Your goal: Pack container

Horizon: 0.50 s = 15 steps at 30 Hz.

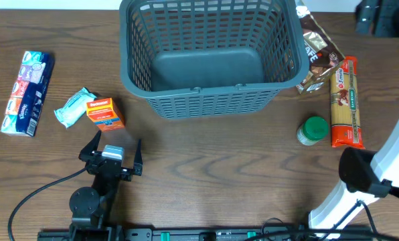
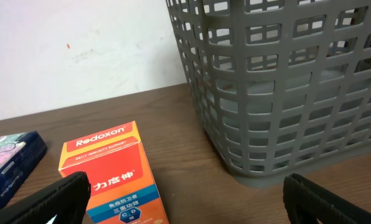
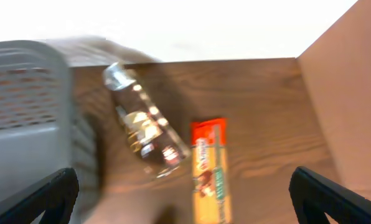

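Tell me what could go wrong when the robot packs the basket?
The orange box sits right against the white packet, so the open left pincer might catch both or push one away. The basket has tall walls, so something carried too low could bump its rim. The pasta pack is long and might tilt in a grip.

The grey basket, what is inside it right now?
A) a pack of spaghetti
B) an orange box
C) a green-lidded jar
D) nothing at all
D: from overhead the basket shows only its bare floor; the spaghetti pack, orange box and green-lidded jar all sit outside it on the table.
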{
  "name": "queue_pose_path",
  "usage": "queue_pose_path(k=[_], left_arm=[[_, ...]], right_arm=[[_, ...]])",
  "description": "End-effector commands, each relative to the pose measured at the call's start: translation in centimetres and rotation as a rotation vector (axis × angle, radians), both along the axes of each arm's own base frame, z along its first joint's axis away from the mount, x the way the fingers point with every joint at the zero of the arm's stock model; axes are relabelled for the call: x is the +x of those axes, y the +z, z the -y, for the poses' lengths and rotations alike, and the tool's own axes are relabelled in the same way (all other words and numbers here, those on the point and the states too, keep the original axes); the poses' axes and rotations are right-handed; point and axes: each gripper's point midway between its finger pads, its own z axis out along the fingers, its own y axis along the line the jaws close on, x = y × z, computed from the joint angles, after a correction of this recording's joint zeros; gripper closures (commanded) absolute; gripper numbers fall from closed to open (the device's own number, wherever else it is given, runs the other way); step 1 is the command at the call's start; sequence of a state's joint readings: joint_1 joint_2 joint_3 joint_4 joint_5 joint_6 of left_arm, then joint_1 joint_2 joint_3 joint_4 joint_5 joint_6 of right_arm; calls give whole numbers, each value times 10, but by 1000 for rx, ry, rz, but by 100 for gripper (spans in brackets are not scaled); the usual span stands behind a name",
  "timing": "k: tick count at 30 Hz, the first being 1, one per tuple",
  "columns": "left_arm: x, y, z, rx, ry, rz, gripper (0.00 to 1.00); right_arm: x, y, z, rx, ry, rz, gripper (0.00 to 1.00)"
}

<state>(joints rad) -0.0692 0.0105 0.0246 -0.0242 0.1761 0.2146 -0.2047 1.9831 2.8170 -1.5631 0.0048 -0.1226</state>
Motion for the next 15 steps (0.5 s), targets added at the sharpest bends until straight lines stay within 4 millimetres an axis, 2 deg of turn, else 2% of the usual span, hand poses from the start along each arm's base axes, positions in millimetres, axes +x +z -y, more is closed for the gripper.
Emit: queue_pose_path(k=[1, 4, 12, 15], left_arm=[[0, -15, 1, 15, -9, -40, 1], [0, -15, 1, 15, -9, -40, 1], [-1, -15, 1, 15, -9, -40, 2], [0, -15, 1, 15, -9, -40, 1]], right_arm=[[21, -27, -1, -59, 206, -62, 1], [42, -57, 4, -80, 287, -110, 1], [99, -155, 12, -50, 380, -233, 1], [111, -187, 2, -15, 476, -261, 1]])
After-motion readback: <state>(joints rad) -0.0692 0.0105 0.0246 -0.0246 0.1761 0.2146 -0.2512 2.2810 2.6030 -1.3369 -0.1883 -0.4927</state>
